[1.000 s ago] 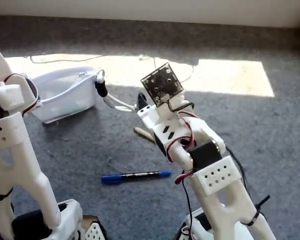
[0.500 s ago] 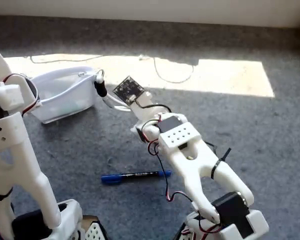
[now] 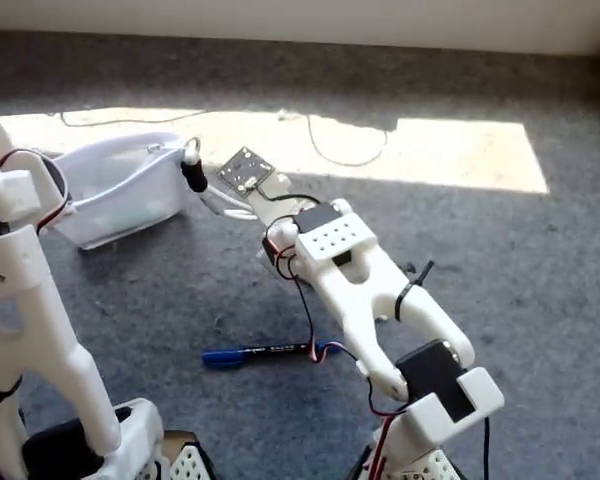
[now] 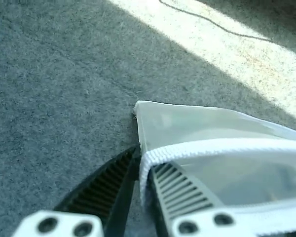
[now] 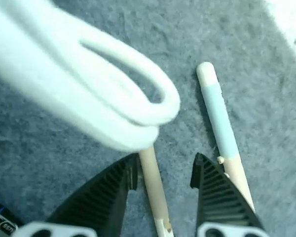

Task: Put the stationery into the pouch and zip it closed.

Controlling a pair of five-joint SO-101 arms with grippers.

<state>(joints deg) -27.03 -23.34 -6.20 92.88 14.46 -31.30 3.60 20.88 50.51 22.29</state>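
- The left gripper (image 4: 142, 163) is clenched on the zip edge of the clear pouch (image 3: 120, 190), which is held up at the far left above the grey carpet (image 3: 500, 260).
- The right gripper (image 5: 164, 165) is released, with its jaws either side of a beige pencil (image 5: 155, 197). A pen with a pale blue band (image 5: 222, 128) lies just beside the pencil, and a white loop (image 5: 89, 74) crosses close by.
- For a clean pick, the jaws should probably drop until they flank the pencil alone, then close squarely, avoiding the loop and the banded pen.
- A blue pen (image 3: 270, 352) lies nearer, about mid-scene.
- The print on the blue pen's barrel is too small to read, and no other writing is legible.
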